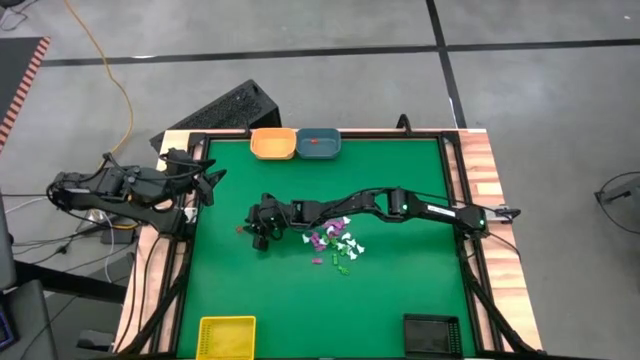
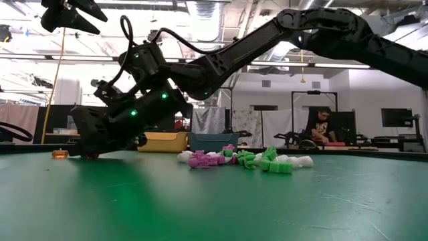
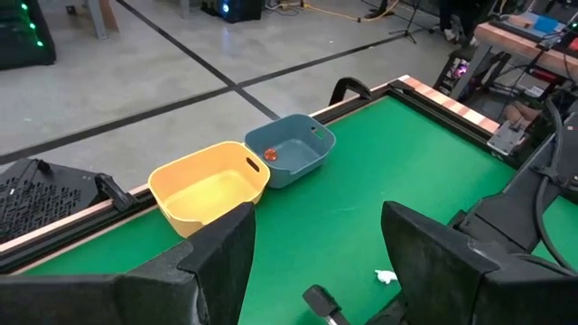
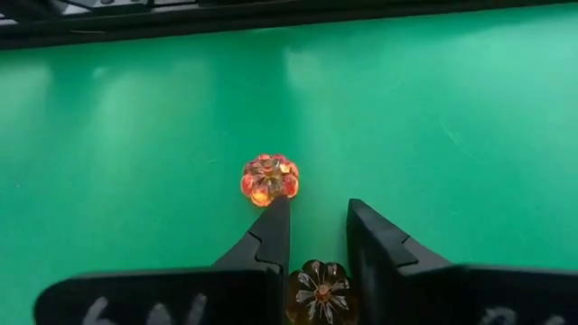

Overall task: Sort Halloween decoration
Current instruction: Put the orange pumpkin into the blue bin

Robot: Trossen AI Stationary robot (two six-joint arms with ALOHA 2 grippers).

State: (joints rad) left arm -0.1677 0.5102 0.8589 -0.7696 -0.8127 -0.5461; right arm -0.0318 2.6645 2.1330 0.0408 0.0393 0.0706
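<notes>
The Halloween decoration lies as a loose pile of white, purple and green trinkets [image 1: 335, 245] on the green table, right of centre. My right gripper [image 4: 318, 208] reaches across to the table's left half and is shut on an orange pumpkin trinket [image 4: 318, 291]. A second orange pumpkin [image 4: 269, 179] rests on the felt just beyond the fingertips. My left gripper [image 3: 316, 271] hangs open and raised over the table's left edge, holding nothing. My right gripper pinches the orange pumpkin's two opposite sides [image 4: 298, 293] between its two fingers. The fingers slant down from the table's right side. In the low view the pumpkin [image 2: 89, 155] sits right at the table top under the fingers; whether it is clear of the felt cannot be told.
An orange-yellow tray [image 1: 272, 143] and a blue tray [image 1: 318, 143] stand side by side at the far edge; the blue one holds a red trinket [image 3: 270, 154]. A yellow tray [image 1: 226, 335] sits at the near left, a black tray [image 1: 432, 333] at the near right.
</notes>
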